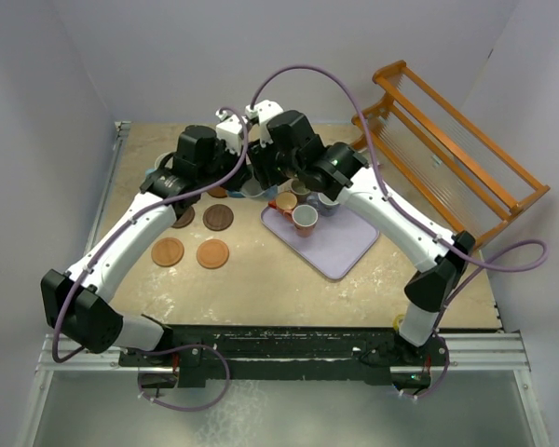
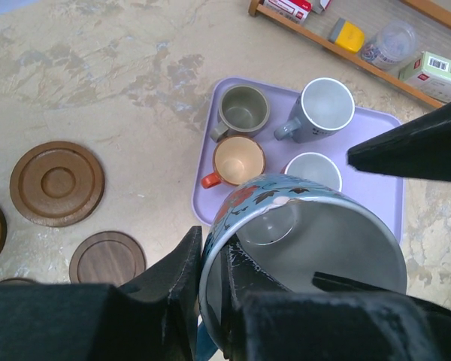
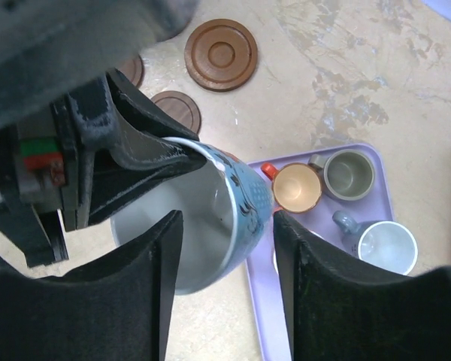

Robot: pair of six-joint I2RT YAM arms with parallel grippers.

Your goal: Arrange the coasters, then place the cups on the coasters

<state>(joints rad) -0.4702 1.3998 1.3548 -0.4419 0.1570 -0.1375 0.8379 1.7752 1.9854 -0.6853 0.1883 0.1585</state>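
Cup (image 2: 301,248), light blue, hangs tilted above the left corner of the lavender tray (image 2: 376,188), its rim clamped by the left gripper (image 2: 213,274); right gripper (image 3: 225,256) straddles it, jaws apart. Coasters (image 2: 57,183) lie spread left of the tray. Four cups (image 2: 243,111) wait on the tray; another is seated at the back left.

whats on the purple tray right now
Four handled mugs: a small grey-olive mug, a grey-blue mug, a small orange mug and a pinkish-red mug. The light blue patterned mug, close to the left wrist camera, covers the near part of the lavender tray.
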